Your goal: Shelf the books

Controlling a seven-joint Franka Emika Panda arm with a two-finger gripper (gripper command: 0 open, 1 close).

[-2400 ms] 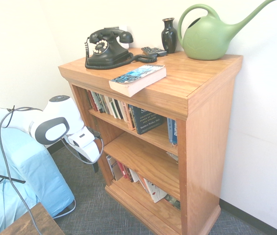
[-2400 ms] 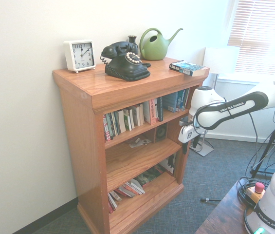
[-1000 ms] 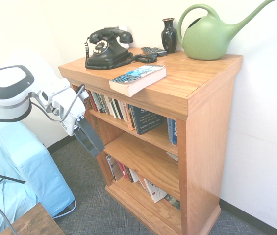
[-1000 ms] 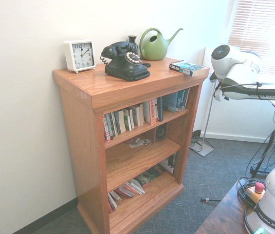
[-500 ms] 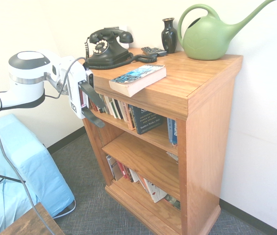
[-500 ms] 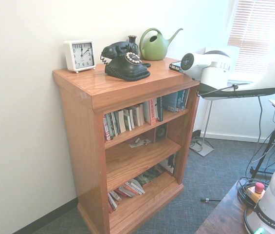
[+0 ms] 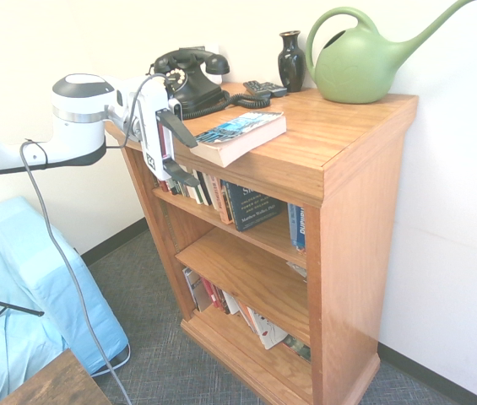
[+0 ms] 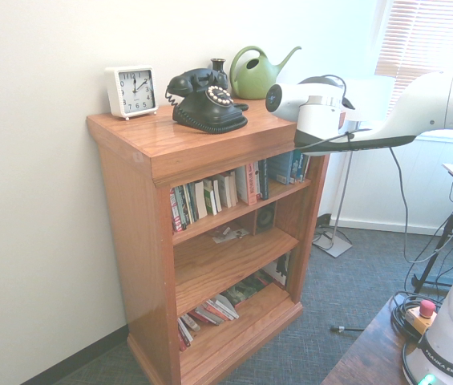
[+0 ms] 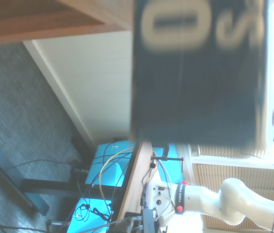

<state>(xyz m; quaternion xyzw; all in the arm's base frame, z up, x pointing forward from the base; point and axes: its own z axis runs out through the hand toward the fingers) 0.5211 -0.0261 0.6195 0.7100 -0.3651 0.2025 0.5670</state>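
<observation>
While the pincer (image 7: 179, 156) gapes nearly level, one finger overlaps the paperback (image 7: 238, 135).

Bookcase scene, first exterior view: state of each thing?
tool: open, empty, at the front edge of the top.
book: flat on top, overhanging the front edge, not held.
bookcase: shelves open, upright books on the top shelf.
telephone: handset on cradle.
watering can: upright.
vase: upright.

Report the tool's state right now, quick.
Tool: open, holding nothing; its two fingers are spread at the front edge of the shelf, just short of the book lying on top.
</observation>
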